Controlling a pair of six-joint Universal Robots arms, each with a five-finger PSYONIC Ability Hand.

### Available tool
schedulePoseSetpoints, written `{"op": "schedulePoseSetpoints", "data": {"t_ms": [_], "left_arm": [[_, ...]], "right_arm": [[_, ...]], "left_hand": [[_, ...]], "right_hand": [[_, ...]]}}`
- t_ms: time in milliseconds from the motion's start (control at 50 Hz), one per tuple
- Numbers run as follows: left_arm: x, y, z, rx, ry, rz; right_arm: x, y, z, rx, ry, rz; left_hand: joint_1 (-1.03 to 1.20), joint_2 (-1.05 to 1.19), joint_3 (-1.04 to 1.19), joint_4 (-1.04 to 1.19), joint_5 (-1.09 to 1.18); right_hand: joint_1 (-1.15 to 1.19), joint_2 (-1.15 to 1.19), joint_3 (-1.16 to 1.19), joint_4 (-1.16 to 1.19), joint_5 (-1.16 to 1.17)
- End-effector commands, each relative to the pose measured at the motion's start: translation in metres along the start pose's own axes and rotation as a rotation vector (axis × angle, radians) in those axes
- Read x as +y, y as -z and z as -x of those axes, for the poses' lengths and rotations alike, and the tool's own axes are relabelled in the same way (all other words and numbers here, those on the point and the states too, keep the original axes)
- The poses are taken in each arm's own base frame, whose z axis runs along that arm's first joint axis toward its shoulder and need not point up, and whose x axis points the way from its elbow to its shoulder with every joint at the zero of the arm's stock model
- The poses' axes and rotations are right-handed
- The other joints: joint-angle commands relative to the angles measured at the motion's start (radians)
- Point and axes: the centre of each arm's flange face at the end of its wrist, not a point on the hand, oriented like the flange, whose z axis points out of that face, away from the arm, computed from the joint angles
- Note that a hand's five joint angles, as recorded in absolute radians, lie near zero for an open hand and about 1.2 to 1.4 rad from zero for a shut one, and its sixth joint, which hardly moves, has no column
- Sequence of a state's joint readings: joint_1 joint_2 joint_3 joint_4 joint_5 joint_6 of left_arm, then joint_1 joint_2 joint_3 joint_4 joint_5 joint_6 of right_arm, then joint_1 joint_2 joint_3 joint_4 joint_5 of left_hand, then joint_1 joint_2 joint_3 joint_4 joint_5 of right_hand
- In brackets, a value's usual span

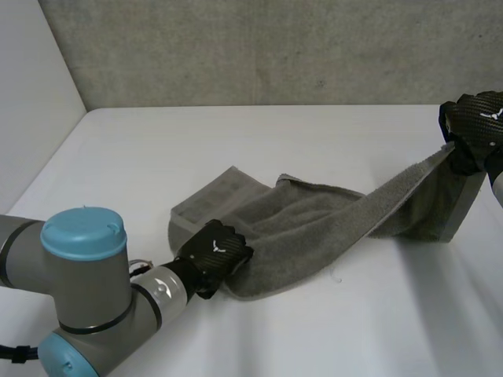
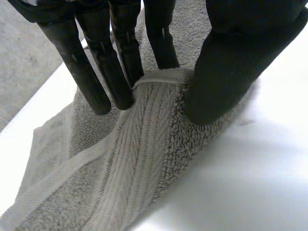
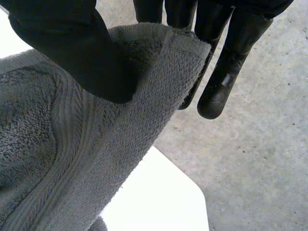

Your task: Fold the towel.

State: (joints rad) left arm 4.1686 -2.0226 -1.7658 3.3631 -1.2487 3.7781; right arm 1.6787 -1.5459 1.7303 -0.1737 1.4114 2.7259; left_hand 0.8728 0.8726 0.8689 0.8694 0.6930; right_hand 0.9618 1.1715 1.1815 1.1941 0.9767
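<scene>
Towel gripped at both ends, one end raised off the white table.

The grey cloth is stretched, half-bunched, across the table's middle. Its hemmed end near the robot is pinched between the thumb and fingers of the left hand, low at the table. The opposite corner is clamped between the thumb and fingers of the right hand and lifted near the table's right edge. The fold is judged to be at its opening step, with the ends gripped and nothing yet laid over. The raised end would next need lowering to the table at the right, the cloth pulled straight between the hands. The cloth under the left hand is hidden, and the right hand is partly cut off in the head view.
</scene>
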Motion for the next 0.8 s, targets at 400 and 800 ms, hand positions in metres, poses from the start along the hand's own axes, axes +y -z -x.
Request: {"op": "schedulePoseSetpoints", "data": {"t_ms": [400,800], "left_arm": [[-0.02,0.045,0.074,-0.239,-0.065,0.106],[0.006,0.019,0.134,-0.267,0.038,0.241]], "right_arm": [[0.033,0.028,0.03,-0.333,0.176,0.352],[0.037,-0.018,0.061,-0.517,0.36,0.422]], "left_hand": [[0.523,0.524,0.527,0.527,0.529],[0.523,0.524,0.527,0.527,0.529]], "right_hand": [[0.434,0.225,0.215,0.202,0.245],[0.434,0.225,0.215,0.202,0.245]]}}
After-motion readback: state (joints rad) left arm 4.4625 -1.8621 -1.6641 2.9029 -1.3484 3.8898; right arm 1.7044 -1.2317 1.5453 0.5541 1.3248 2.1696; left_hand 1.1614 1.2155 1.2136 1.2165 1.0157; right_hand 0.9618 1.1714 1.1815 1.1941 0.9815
